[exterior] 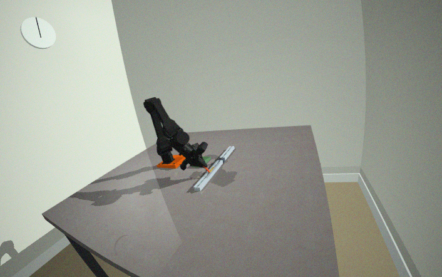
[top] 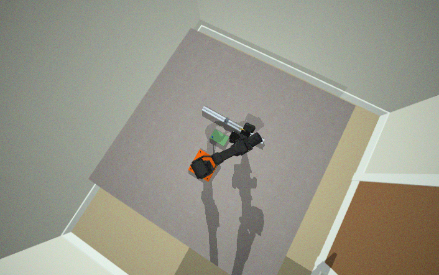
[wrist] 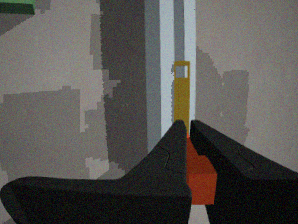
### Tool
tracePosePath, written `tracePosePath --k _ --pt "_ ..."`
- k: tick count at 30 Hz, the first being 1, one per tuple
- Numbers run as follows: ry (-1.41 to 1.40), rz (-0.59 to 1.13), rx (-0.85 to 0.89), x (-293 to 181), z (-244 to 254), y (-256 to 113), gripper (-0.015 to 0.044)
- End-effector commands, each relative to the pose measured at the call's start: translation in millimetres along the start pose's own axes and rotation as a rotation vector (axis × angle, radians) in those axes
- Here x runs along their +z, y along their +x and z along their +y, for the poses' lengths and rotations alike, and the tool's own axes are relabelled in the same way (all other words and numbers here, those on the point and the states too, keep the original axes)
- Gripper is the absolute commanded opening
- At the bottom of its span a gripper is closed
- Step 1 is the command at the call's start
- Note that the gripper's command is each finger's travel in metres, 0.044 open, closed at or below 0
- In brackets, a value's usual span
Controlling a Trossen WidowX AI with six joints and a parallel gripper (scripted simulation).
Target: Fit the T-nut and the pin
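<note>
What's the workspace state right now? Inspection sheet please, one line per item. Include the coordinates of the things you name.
Surface: grey-brown table top (top: 168, 97) (exterior: 260, 195), shadows across it.
Brass T-nut (wrist: 181, 95): at the rail's slot; seating unclear.
Orange handle (exterior: 207, 169) (wrist: 201, 187): gripped.
Aluminum rail (top: 213, 114) (exterior: 204, 181) (wrist: 167, 50): lying on table.
Dark bracket (top: 226, 120) (exterior: 222, 160): on rail, away from nut.
Green tray (top: 220, 138) (exterior: 206, 159) (wrist: 15, 8): beside rail.
Blue pin: at tray; pose too small to tell.
Clutter: nothing seen.
Hand (exterior: 206, 167) (wrist: 185, 127): shut on handle.
Cables: nothing seen.
Surroundings: walls, round wall clock (exterior: 38, 32).
</note>
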State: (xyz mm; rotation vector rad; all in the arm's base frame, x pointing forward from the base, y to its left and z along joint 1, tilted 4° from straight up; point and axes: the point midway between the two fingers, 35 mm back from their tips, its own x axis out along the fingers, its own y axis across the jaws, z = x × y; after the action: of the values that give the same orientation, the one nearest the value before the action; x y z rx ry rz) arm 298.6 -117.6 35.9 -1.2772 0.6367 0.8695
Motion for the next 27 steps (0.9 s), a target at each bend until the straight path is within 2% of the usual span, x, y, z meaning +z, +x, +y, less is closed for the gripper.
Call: tracePosePath --k 1,27 --pt "0.004 0.004 0.01 -0.8 -1.6 -0.2 -0.015" --pt "0.018 0.004 0.068 -0.8 -4.9 -0.2 -0.015"
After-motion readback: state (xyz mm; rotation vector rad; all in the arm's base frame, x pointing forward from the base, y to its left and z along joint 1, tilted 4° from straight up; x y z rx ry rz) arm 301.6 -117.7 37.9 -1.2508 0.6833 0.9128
